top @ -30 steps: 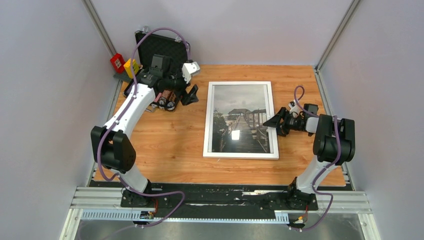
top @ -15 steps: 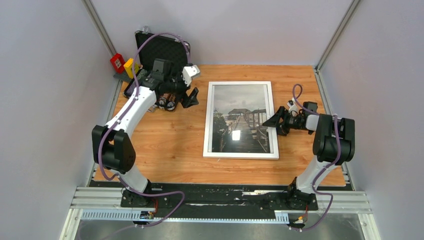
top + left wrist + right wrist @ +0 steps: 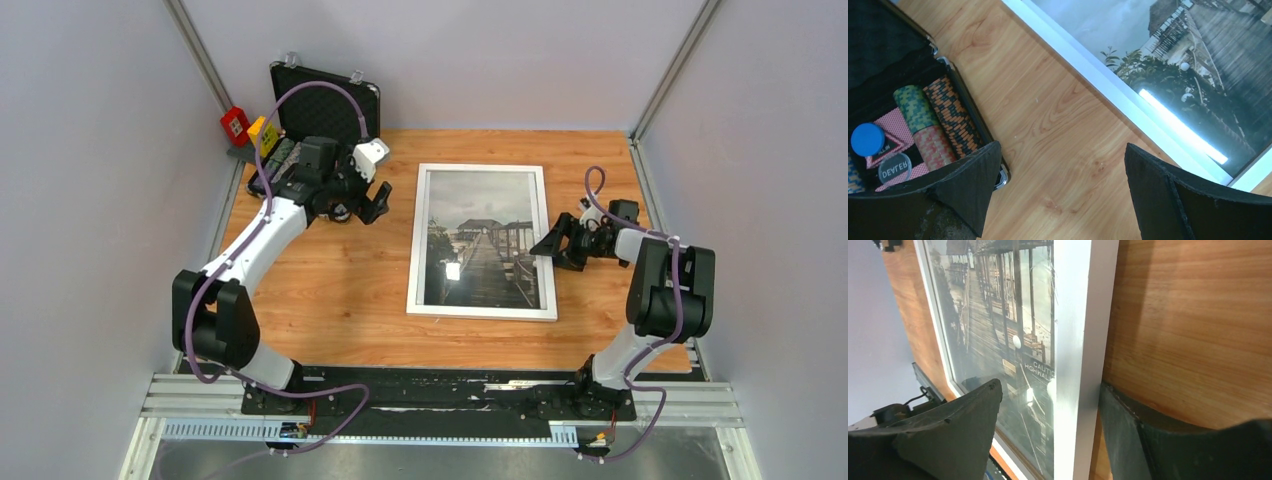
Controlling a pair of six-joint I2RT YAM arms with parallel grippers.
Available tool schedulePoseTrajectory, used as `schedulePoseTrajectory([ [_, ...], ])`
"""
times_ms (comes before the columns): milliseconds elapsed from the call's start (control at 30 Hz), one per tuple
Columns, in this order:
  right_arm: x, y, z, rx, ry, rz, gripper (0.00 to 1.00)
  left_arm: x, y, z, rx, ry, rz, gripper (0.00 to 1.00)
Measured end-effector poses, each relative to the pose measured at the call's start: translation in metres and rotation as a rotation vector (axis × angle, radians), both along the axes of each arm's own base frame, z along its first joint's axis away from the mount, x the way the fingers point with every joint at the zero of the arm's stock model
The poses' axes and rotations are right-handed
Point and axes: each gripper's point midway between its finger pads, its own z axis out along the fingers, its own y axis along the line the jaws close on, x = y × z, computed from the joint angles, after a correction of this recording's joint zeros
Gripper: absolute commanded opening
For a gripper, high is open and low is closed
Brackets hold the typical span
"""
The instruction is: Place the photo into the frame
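black case (image 3: 325, 100): chip stacks (image 3: 923, 120) inside | frame (image 3: 480, 312): photo (image 3: 480, 230) inside | left end effector (image 3: 1062, 150) wide | right end effector (image 3: 1050, 390) wide

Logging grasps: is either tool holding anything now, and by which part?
Nothing is gripped. The right tool stands open astride the right rail of the frame; the left tool is open above the table.

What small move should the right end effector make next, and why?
Probably close the right end effector on the right rail of the frame. Its jaws stand open astride that rail, one finger over the photo, the other over the table, so a short closing would grip it.
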Motion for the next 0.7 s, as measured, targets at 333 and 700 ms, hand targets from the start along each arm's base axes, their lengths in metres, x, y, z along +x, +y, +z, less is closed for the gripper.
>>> schedulePoseTrajectory([
  [333, 0.008, -0.017, 0.004, -0.125, -0.038, -0.018, 0.72, 0.0, 0.015, -0.017, 0.006, 0.005, 0.125, 1.0],
  [700, 0.049, -0.041, 0.053, -0.259, -0.198, -0.055, 0.75, -0.003, 0.042, -0.032, 0.028, -0.023, 0.306, 1.0],
])
